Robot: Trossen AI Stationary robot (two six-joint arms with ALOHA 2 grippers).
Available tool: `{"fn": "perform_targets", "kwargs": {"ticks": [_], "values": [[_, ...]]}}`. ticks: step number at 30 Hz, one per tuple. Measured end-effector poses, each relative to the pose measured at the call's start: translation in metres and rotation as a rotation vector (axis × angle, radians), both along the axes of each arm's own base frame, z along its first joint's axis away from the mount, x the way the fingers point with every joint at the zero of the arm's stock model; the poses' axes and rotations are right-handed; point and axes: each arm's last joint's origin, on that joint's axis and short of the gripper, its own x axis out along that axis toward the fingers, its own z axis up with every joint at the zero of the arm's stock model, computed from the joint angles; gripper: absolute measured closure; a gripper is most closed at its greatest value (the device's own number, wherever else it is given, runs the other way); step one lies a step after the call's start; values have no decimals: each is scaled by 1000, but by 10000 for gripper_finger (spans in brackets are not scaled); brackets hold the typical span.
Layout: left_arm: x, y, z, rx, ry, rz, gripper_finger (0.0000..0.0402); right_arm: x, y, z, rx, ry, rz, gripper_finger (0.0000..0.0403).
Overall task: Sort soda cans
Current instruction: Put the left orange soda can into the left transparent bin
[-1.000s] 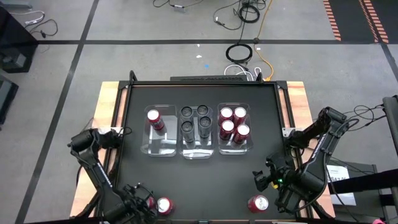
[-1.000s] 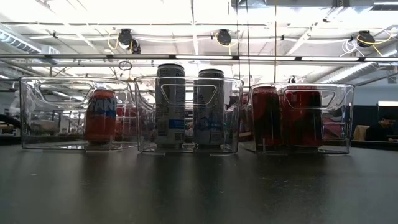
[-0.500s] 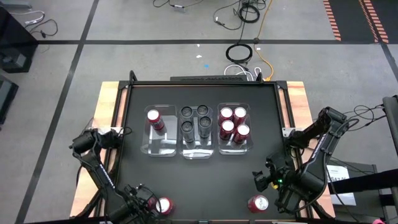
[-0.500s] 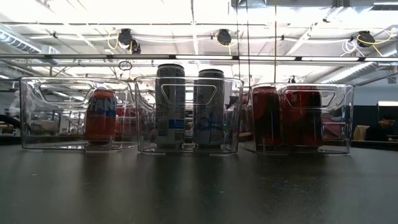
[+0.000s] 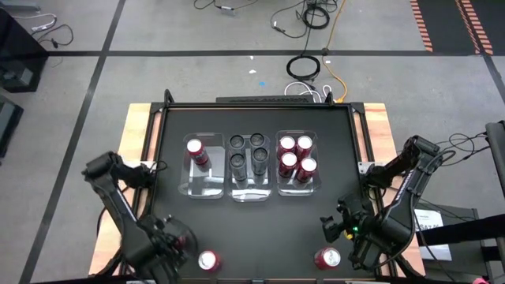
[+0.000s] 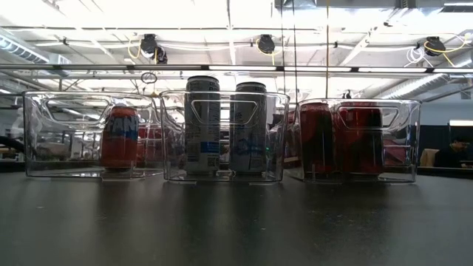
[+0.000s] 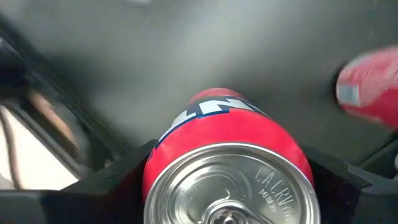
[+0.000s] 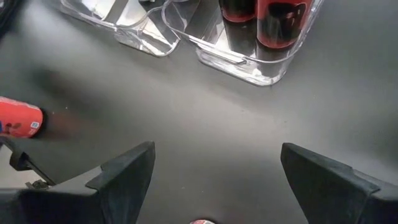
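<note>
My left gripper [image 5: 172, 241] stands over the table's near left part, shut on a red soda can [image 7: 224, 130] with a silvery top. A second red can [image 5: 208, 260] stands on the table just right of it. A third red can [image 5: 327, 258] stands at the near right. My right gripper [image 5: 333, 227] hangs open just beyond that can, with nothing between its fingers [image 8: 124, 174]. Three clear bins stand in a row: the left bin [image 5: 207, 188] holds one red can, the middle bin [image 5: 248, 193] several dark cans, the right bin [image 5: 298, 189] several red cans. My left gripper pinches the red can's side wall just below the top rim [image 7: 155, 168] between its two fingers [image 7: 121, 180]. The fingers come from above and point down. The can stands upright in the hold, its top up, lifted clear of the table.
The bins fill the middle of the black table top [image 5: 260, 229]; bare table lies between them and the near edge. The low view shows the bins [image 6: 222, 137] side by side with the room behind. Wooden borders [image 5: 134, 150] and cables lie outside the black top.
My left gripper has shut on one of the two red cans at the near left and lifted it clear of the table, drifting a little toward the left and far edges. The other red can has stayed where it was. My right arm has kept still.
</note>
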Motion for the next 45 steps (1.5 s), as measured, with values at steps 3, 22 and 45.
{"fn": "perform_targets", "kwargs": {"ticks": [3,22,45], "values": [[-8,27,29,25,-71,-29,85,0,0,0,8,-6,-16,62],[48,222,86,257,-179,-531,83,20,-20,0,54,-51,-242,62],[67,333,-33,3,-166,-686,82,43,-40,0,78,-68,-356,62]]}}
